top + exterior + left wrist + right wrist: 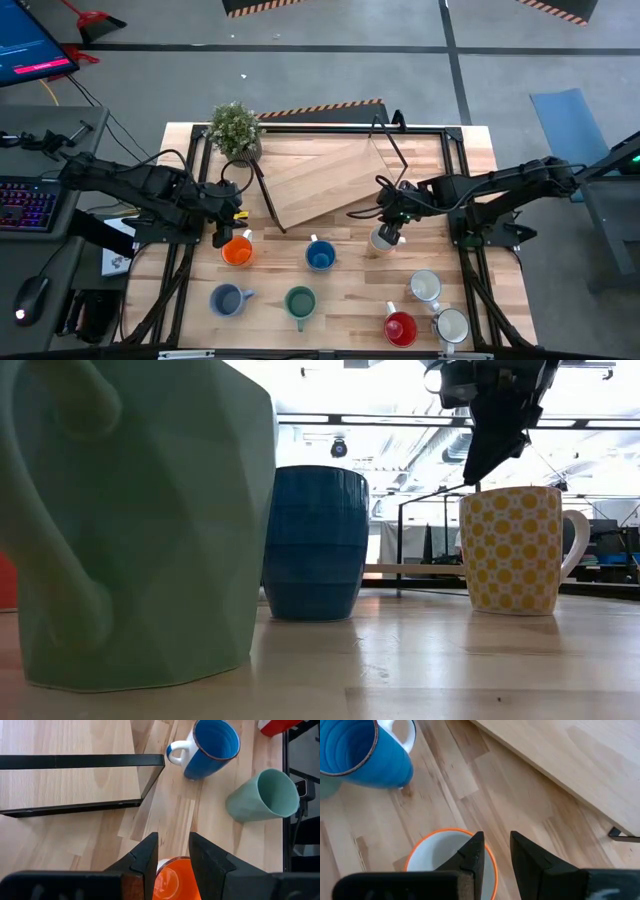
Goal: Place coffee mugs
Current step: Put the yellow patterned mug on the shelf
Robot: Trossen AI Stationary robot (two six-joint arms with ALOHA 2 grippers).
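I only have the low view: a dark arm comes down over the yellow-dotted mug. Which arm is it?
Observer: The right one. The right gripper is at the rim of the yellow-dotted mug, which stands on the table.
Operator: And the other arm?
Observer: The left gripper is well above the orange mug, on the blue mug's left in the high view.
Operator: Anything hidden by my green mug?
Observer: A grey-blue mug stands left of the green mug.

Wooden table [340, 300]: eight mugs [320, 256], potted plant [236, 131], raised board [330, 180].
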